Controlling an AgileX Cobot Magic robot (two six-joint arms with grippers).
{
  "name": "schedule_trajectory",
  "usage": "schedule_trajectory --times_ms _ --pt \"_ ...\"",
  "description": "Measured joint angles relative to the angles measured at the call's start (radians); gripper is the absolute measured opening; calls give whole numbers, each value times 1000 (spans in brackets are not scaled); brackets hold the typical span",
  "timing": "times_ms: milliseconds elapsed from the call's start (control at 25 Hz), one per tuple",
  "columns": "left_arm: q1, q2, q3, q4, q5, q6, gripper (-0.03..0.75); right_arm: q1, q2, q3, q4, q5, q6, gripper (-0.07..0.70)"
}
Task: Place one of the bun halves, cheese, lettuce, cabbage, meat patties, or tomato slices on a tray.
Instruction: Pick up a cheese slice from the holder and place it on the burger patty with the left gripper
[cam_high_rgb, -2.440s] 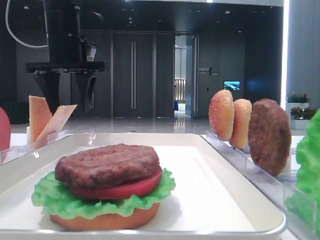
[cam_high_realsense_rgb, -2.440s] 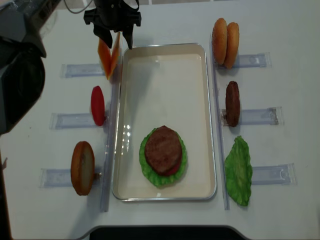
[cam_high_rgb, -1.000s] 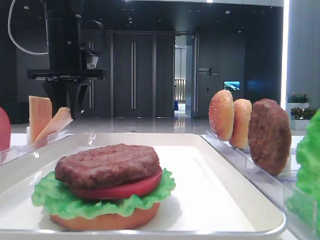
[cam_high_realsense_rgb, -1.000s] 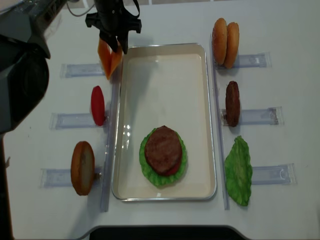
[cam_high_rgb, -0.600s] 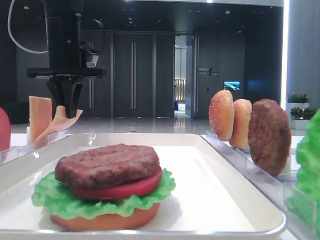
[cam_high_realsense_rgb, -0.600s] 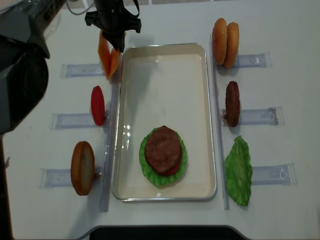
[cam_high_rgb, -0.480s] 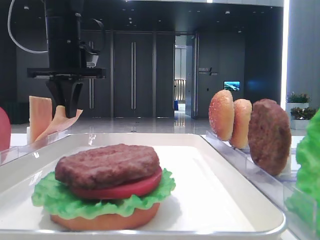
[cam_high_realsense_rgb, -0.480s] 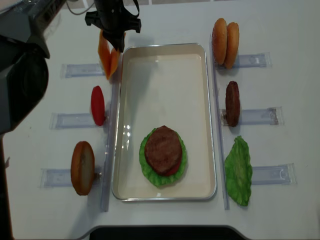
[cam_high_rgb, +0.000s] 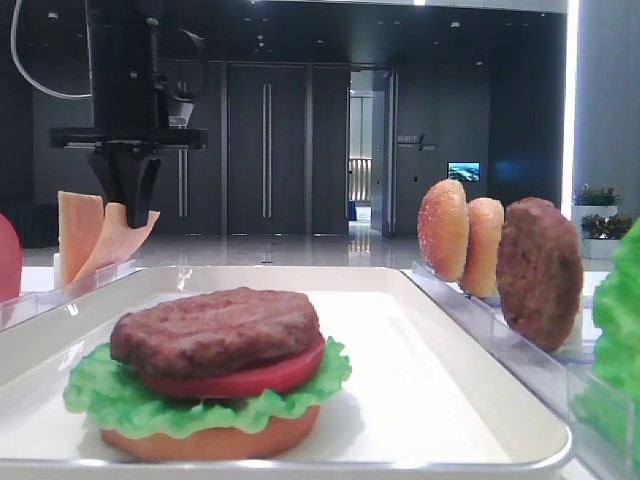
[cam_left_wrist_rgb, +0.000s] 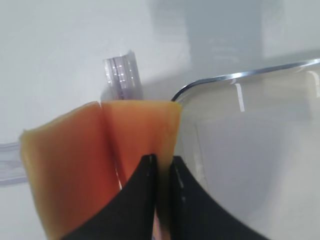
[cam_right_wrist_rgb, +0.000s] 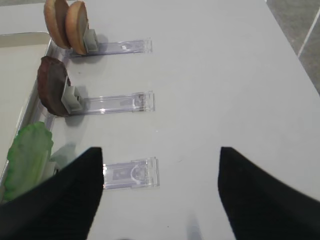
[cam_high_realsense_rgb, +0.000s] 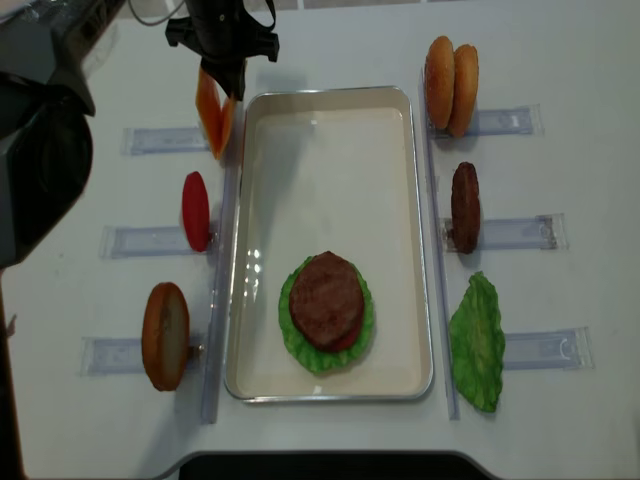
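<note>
My left gripper (cam_left_wrist_rgb: 162, 165) is shut on the top edge of an orange cheese slice (cam_left_wrist_rgb: 145, 130), just outside the far left corner of the white tray (cam_left_wrist_rgb: 240, 75). A second cheese slice (cam_left_wrist_rgb: 65, 165) leans beside it. From above, the left gripper (cam_high_realsense_rgb: 222, 85) pinches the cheese (cam_high_realsense_rgb: 213, 120) over its holder. On the tray (cam_high_realsense_rgb: 330, 180) sits a stack: meat patty (cam_high_realsense_rgb: 326, 298) on tomato, lettuce (cam_high_realsense_rgb: 300, 345) and a bun half (cam_high_rgb: 210, 440). My right gripper (cam_right_wrist_rgb: 160, 150) is open over bare table.
Right of the tray stand two bun halves (cam_high_realsense_rgb: 450, 85), a patty (cam_high_realsense_rgb: 464, 207) and a lettuce leaf (cam_high_realsense_rgb: 477, 342) in clear holders. To its left stand a tomato slice (cam_high_realsense_rgb: 195, 210) and a bun half (cam_high_realsense_rgb: 165, 335). A holder strip (cam_right_wrist_rgb: 131, 173) lies under the right gripper.
The left gripper's jaws have closed on the right-hand cheese slice. The gripper has drawn the slice more upright. The right arm's earlier position is not shown.
</note>
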Motion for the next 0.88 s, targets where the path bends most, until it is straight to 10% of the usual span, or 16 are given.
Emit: schedule_trajectory --times_ms 880 --pt "10 -188 128 13 -12 7 34 0 0 0 0 0 0 465"
